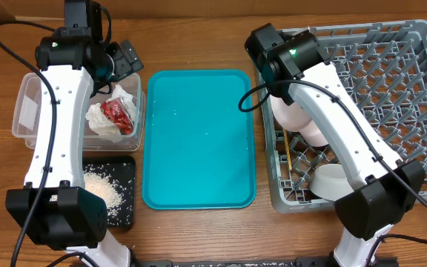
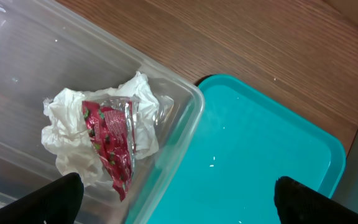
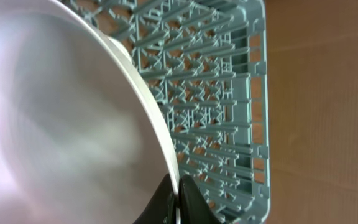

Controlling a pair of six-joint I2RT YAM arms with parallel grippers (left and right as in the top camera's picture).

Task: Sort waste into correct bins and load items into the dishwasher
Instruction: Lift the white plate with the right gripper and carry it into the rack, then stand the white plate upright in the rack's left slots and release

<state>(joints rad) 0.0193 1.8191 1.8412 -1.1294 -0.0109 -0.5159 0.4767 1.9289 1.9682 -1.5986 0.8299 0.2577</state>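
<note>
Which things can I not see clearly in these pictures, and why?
- Overhead: the right arm covers much of the pink plate, the chopsticks and a white dish; cup or bowl is unclear.
- Right wrist: the plate is blurred, cut off at the left edge, and hides the rack behind it.
- Left wrist: the red wrapper has print too small to read.

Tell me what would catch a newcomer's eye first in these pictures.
The bright teal tray dominates the middle of the table. To its left, a shiny red wrapper lies on a crumpled white napkin inside the clear tub. On the right, the right hand pinches the rim of a pale pink plate at the grey rack.
</note>
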